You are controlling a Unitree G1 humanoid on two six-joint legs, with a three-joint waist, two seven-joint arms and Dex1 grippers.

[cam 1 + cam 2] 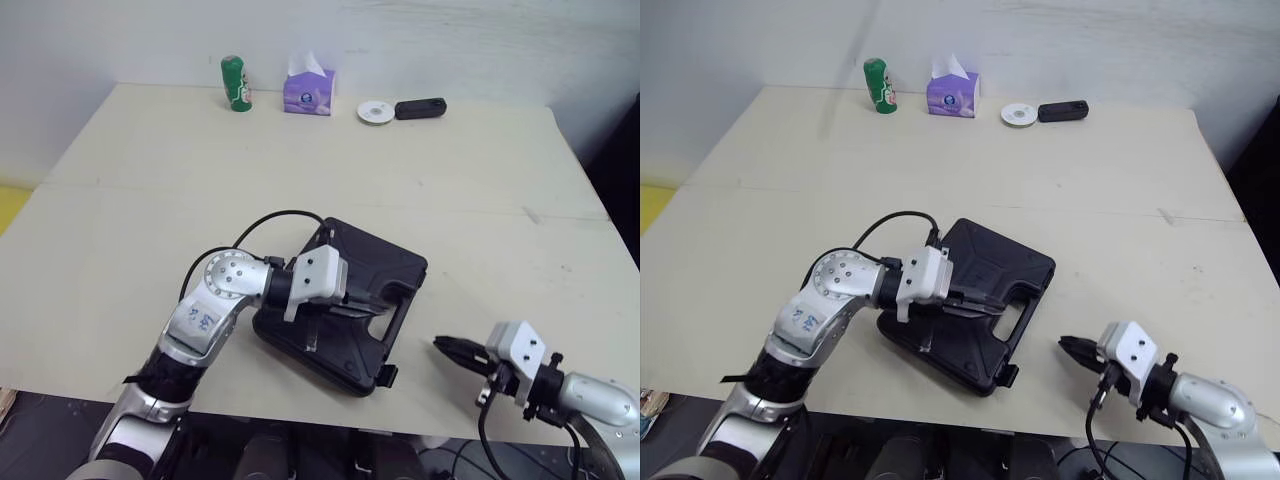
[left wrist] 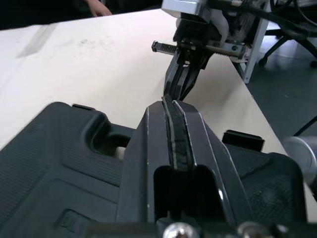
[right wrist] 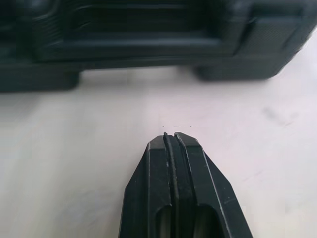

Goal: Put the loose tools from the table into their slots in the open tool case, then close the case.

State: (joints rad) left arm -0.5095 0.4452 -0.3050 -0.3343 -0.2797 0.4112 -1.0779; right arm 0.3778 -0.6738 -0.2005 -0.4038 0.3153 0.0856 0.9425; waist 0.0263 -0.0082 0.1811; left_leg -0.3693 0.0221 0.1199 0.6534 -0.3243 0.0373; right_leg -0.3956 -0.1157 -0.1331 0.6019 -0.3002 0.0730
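Tool case (image 1: 375, 262) seen shut, lying skewed on table (image 1: 150, 200) near front edge, handle (image 1: 400, 298) turned toward right gripper (image 1: 442, 345). Over case, left gripper (image 1: 365, 297) held with fingers pressed together, empty. Right fingers likewise closed, empty, aimed at handle from just beside. Left arm judged nearer.

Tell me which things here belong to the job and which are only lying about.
Job: black tool case, closed; left tool, shut, over it; right tool, shut, beside it.
Lying about: green can, tissue box, white disc, black bar.
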